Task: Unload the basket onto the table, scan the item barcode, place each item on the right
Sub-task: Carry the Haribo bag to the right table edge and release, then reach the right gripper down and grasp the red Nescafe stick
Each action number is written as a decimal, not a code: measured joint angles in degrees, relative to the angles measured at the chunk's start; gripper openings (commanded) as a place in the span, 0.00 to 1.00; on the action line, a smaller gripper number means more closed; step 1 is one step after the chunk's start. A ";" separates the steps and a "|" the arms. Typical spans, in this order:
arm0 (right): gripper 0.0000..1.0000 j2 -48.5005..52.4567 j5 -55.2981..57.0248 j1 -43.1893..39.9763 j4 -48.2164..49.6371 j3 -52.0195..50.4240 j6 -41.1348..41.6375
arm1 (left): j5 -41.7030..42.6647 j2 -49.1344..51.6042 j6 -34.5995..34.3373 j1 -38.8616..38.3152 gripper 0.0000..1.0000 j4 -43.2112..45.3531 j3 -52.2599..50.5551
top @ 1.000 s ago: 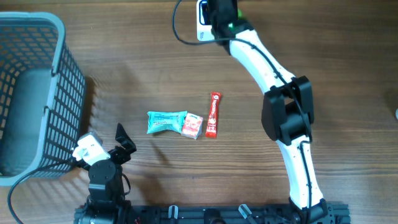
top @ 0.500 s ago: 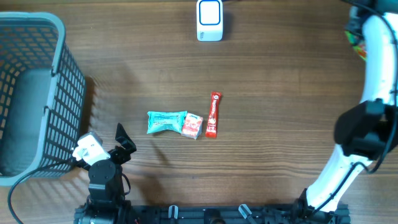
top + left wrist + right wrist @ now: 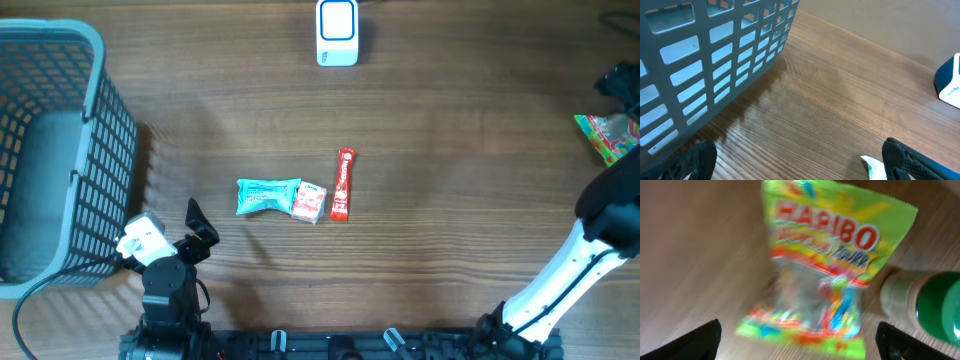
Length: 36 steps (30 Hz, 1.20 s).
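The right arm is no longer up at the scanner [image 3: 337, 32]. It is now at the far right edge of the worktop [image 3: 450, 120], and the right fingers [image 3: 697, 341] are wide apart, not shut like before. The candy bag [image 3: 822, 270] lies flat under them, let go, so its scan looks done. A green-topped bottle [image 3: 935, 305] sits just beside it. The left fingers [image 3: 912, 160] are apart too, near the basket [image 3: 60, 60]. A teal pack [image 3: 267, 195], a small red pack [image 3: 309, 201] and a red stick [image 3: 343, 183] wait in the middle, with nothing in the way.
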 measured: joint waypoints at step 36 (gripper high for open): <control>0.05 2.16 -20.81 63.91 -10.34 -19.41 15.23 | 0.00 0.00 0.00 0.00 1.00 0.00 0.00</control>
